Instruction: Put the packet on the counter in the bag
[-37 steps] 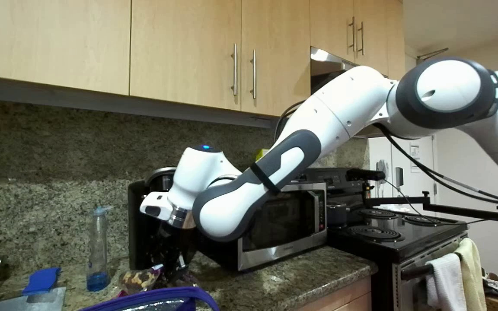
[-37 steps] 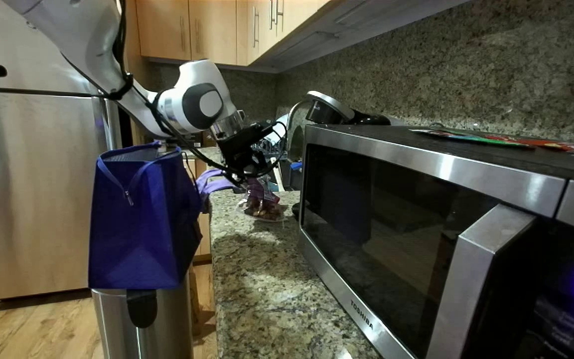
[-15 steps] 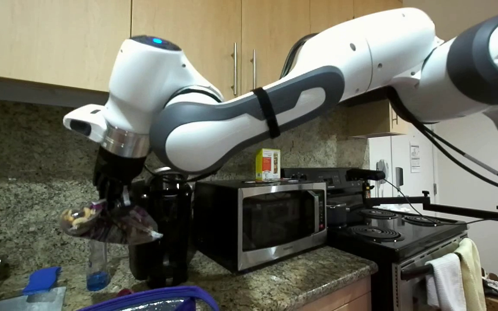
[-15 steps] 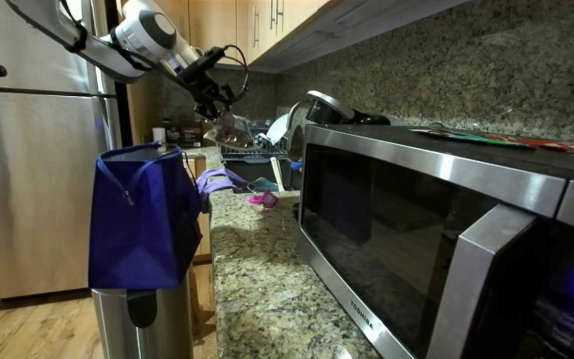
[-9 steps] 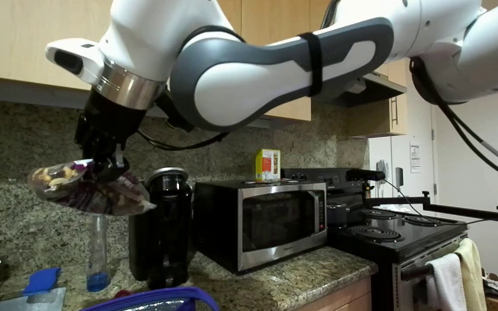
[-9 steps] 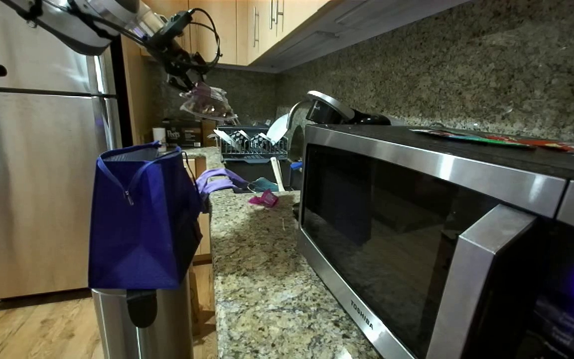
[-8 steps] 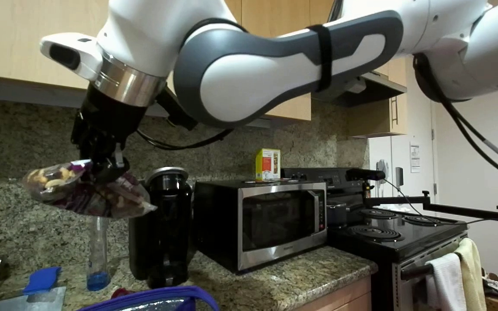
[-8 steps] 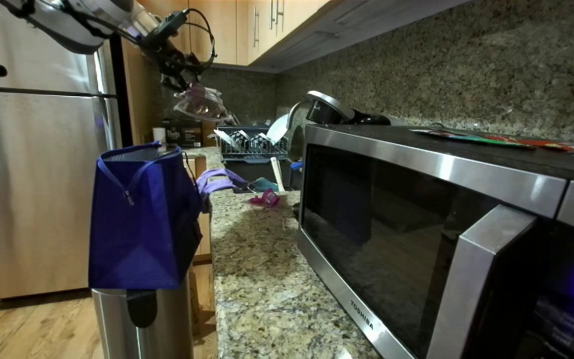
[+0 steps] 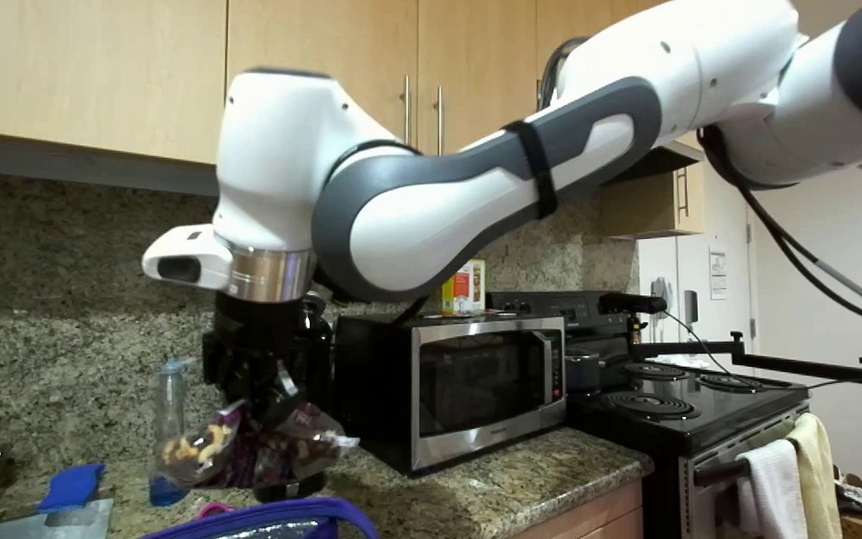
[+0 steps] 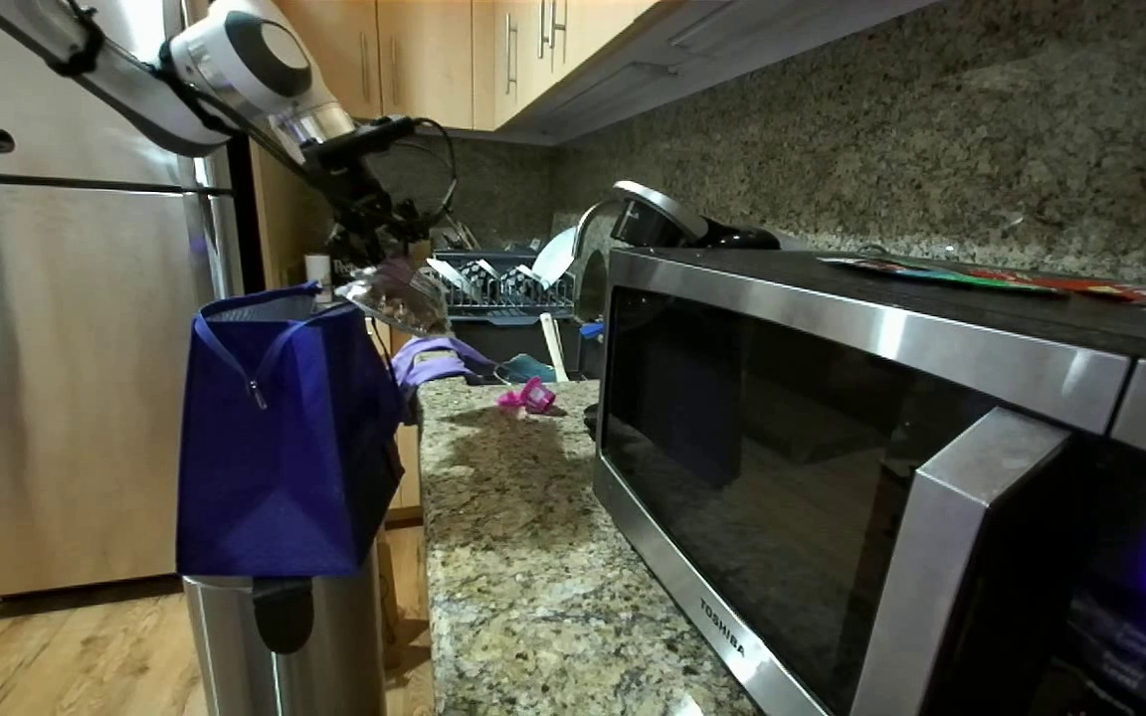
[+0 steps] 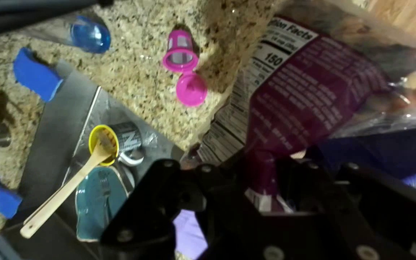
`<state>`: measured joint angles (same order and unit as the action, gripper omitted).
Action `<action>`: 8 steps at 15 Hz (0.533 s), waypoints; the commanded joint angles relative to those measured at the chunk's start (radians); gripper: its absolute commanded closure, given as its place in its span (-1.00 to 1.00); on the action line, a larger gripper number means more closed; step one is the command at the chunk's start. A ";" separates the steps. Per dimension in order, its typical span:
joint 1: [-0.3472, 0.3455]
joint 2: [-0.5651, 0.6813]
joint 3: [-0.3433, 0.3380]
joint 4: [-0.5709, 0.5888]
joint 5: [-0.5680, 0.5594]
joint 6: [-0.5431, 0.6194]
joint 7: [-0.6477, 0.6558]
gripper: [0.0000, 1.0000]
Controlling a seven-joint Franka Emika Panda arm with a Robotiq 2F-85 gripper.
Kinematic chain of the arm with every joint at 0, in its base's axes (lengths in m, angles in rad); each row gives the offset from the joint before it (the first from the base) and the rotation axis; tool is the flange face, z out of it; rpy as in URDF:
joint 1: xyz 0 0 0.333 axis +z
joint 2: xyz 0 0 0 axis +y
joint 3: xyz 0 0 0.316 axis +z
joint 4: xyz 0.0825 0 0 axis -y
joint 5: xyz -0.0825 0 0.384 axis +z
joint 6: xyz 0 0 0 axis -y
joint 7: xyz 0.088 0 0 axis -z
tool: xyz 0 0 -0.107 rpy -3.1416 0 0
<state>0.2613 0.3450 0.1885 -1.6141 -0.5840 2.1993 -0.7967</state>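
Granite bench lies below; jaws hold the packet, with the bag at its seven o'clock in an exterior view.

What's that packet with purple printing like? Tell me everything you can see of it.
The packet looks like crinkled clear plastic, with purple panels, a white label showing "150", and pale nut-like pieces inside. The pincer is shut on a gathered purple part. It hangs in the air, off the counter, near the open blue bag but outside it; whether they touch is unclear.
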 commanded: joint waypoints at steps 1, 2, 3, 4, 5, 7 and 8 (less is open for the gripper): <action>0.028 -0.006 -0.010 0.021 -0.051 0.008 0.077 0.81; 0.038 -0.014 -0.006 0.022 -0.069 0.005 0.081 0.81; 0.065 -0.031 0.000 0.022 -0.103 0.003 0.108 0.81; 0.093 -0.045 0.014 0.024 -0.130 -0.004 0.122 0.82; 0.115 -0.056 0.030 0.025 -0.154 -0.009 0.124 0.83; 0.171 -0.094 0.061 0.011 -0.225 -0.015 0.150 0.83; 0.195 -0.114 0.083 0.007 -0.244 -0.029 0.159 0.82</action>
<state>0.4023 0.3086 0.2314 -1.5779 -0.7452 2.2041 -0.6819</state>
